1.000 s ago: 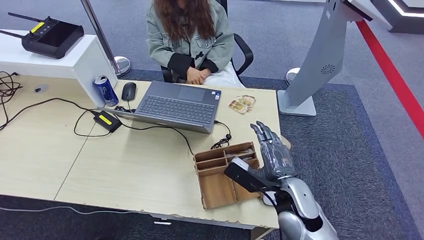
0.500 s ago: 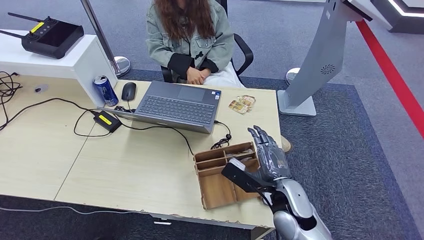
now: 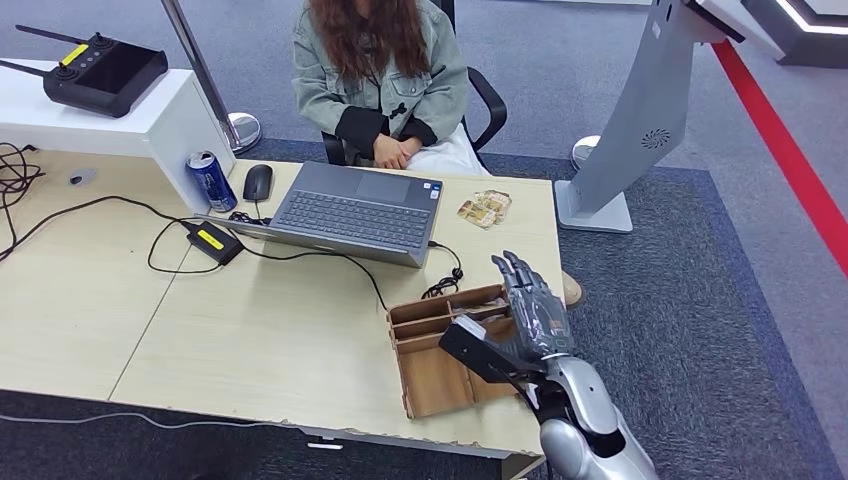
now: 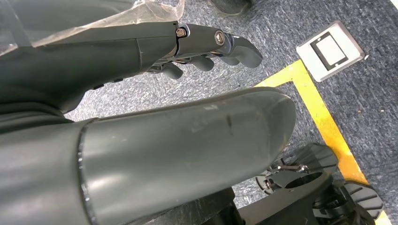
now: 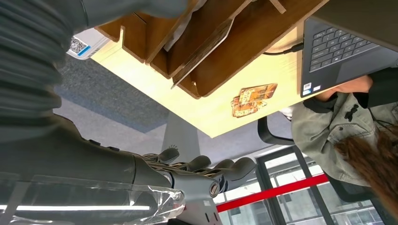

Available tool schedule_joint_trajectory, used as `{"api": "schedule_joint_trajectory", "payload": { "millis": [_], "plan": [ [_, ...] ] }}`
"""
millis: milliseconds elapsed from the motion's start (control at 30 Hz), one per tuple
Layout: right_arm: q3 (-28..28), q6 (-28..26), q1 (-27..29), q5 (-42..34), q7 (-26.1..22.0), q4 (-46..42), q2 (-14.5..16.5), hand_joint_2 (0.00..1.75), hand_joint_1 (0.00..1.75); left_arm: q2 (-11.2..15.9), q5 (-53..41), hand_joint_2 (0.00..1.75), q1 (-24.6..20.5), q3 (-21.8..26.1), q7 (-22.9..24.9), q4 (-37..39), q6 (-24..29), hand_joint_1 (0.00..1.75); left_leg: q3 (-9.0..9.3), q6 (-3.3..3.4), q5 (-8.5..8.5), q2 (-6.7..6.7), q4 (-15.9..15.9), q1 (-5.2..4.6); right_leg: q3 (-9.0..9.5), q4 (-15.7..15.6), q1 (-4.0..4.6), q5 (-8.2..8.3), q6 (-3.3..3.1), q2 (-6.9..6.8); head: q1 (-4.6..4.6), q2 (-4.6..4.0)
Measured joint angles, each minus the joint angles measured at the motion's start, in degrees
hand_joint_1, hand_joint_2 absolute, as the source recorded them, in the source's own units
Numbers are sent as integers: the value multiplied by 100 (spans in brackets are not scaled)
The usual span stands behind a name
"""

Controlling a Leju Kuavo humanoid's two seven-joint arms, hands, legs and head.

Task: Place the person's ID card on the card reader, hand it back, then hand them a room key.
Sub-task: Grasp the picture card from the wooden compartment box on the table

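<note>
So the right hand (image 3: 530, 305) hangs at lower right of the head view, fingers spread and holding nothing, over the wooden organizer tray (image 3: 430, 380). Cards (image 3: 484, 209) lie on the desk (image 3: 250, 330) by the laptop (image 3: 355, 212), upper centre. Left hand (image 4: 206, 51) hangs loosely uncurled, holding nothing, over carpet.

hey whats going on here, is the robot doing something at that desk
The robot's right hand hovers with fingers spread, holding nothing, over the wooden tray at the desk's near corner. A person sits behind the laptop, hands folded. Cards lie on the desk near them. The left hand hangs over the floor.
</note>
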Motion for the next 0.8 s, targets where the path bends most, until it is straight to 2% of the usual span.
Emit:
{"api": "schedule_joint_trajectory", "payload": {
  "millis": [800],
  "plan": [
    [-27, -15, -6, 27, 42, 142, 80, 175, 31, 0, 26, 0, 1, 0, -70, 0, 17, 0, 0, 0, 0, 1, 0, 0, 0, 0, 0, 0, 0, 0, 0, 0]
  ]
}}
